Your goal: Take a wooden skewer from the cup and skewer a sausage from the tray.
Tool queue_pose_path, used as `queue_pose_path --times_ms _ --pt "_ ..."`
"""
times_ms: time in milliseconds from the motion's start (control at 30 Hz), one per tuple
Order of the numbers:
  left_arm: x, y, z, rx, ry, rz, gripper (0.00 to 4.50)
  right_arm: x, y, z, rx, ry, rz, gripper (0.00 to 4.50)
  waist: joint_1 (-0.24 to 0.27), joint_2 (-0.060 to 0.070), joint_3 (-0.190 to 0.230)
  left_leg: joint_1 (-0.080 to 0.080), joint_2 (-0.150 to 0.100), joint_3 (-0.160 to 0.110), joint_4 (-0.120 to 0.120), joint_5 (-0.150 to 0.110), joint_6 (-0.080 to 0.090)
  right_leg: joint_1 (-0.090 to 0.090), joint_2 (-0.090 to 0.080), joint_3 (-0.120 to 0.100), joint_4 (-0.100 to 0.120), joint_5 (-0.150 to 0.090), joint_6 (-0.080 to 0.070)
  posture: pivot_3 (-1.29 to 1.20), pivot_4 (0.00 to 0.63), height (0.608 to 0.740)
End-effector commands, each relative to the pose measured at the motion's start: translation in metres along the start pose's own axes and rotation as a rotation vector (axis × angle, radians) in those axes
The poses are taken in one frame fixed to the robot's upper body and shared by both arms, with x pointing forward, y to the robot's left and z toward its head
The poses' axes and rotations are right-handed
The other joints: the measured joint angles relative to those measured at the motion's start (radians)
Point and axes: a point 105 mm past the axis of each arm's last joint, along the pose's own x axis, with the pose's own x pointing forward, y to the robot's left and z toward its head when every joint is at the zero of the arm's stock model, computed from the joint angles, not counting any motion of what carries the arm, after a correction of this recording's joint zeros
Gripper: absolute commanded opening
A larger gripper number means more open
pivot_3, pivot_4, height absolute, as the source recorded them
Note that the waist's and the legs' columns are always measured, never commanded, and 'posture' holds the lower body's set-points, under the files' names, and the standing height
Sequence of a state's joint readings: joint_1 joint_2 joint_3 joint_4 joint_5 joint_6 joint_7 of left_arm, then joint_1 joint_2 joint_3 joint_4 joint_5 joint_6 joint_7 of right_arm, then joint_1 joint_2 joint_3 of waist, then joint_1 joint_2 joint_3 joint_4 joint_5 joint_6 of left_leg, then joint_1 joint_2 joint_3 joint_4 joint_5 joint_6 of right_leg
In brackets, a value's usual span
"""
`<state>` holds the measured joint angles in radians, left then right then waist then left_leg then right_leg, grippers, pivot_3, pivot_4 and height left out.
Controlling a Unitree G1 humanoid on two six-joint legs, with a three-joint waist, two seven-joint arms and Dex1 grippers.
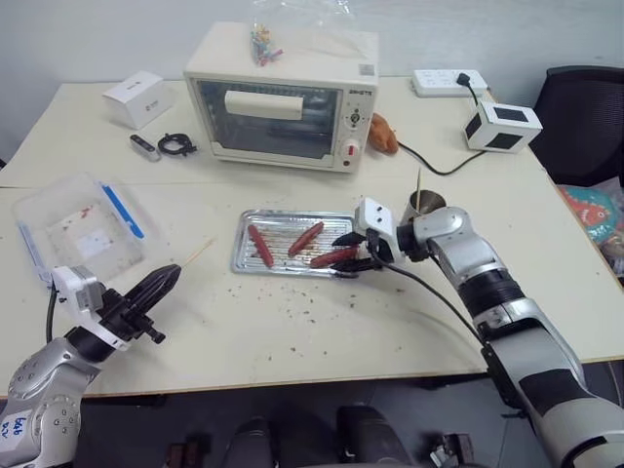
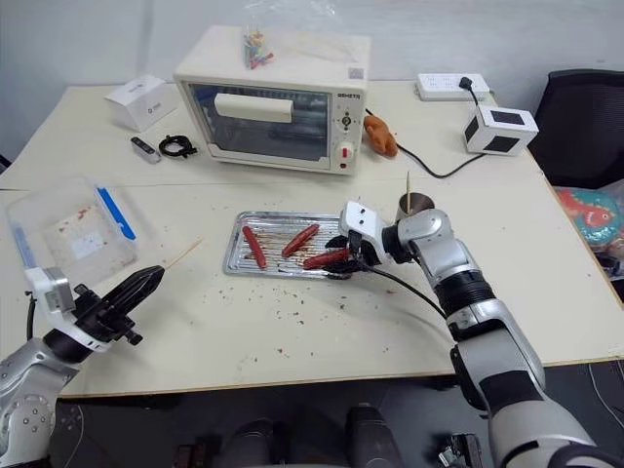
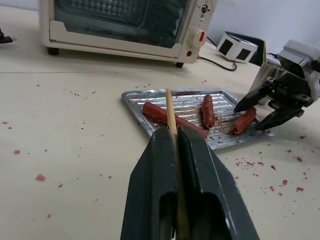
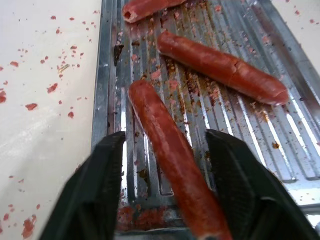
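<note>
Centrally, just right of mid-frame in the head views, we find the small red-brown sausage (image 4: 172, 155) lying at the near right end of the shallow ribbed metal tray (image 1: 244, 255), which is speckled with brown crumbs. Our right gripper (image 1: 355, 252) straddles it, black fingers (image 4: 95, 200) spread either side with gaps still visible, not yet pinching. Two more sausages (image 1: 260, 246) lie further left on the tray, apart from each other. Lower left in the frame, our left gripper (image 1: 162, 283) has its fingers pressed together on the thin pale wooden skewer (image 3: 171, 117), whose tip juts out toward the tray above the cream tabletop (image 1: 322, 331). Just right of the tray, behind the right wrist, stands the dull silver-grey metal cup (image 1: 426, 203) with another stick upright in it. Beyond, at upper centre, sits a cream toaster oven (image 1: 283, 97); a clear plastic box with a blue strip (image 1: 78, 229) rests at the left.
</note>
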<state>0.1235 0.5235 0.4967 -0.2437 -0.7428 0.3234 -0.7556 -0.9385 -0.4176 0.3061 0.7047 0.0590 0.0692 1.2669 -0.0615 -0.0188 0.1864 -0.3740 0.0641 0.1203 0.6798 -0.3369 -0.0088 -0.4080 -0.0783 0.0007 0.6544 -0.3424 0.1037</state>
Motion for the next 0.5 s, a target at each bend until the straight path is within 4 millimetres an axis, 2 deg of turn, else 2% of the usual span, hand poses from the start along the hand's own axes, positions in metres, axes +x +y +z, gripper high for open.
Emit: queue_pose_path --times_ms 33,300,400,500 --pt "0.0032 -0.0049 0.0112 0.039 -0.029 -0.025 0.00 0.0001 -0.0042 0.0123 -0.047 -0.015 0.003 2.60 -0.001 0.000 0.000 0.000 0.000 0.000 0.000 0.000 0.000 0.000 0.000 0.000 0.000 0.000 0.000 0.00 0.150 0.740" --pt "0.0077 -0.0047 0.0119 0.040 -0.033 -0.038 0.00 0.0054 -0.0071 0.0102 -0.070 -0.002 -0.010 2.60 -0.003 0.000 0.000 0.000 0.000 0.001 0.000 0.000 0.000 -0.001 0.000 0.000 0.001 0.000 0.000 0.00 0.150 0.740" --pt "0.0088 -0.0044 0.0120 0.040 -0.033 -0.042 0.00 0.0073 -0.0079 0.0120 -0.080 -0.007 -0.014 2.05 -0.008 0.000 0.000 0.000 0.000 0.001 0.000 0.000 0.000 -0.001 0.000 0.000 0.001 0.000 0.000 0.00 0.150 0.740" --pt "0.0093 -0.0044 0.0121 0.039 -0.033 -0.046 0.00 0.0076 -0.0074 0.0124 -0.084 -0.005 -0.007 1.11 -0.011 0.000 0.000 0.000 0.000 0.001 0.000 0.000 0.000 -0.001 0.000 0.000 0.001 0.000 0.000 0.00 0.150 0.740"
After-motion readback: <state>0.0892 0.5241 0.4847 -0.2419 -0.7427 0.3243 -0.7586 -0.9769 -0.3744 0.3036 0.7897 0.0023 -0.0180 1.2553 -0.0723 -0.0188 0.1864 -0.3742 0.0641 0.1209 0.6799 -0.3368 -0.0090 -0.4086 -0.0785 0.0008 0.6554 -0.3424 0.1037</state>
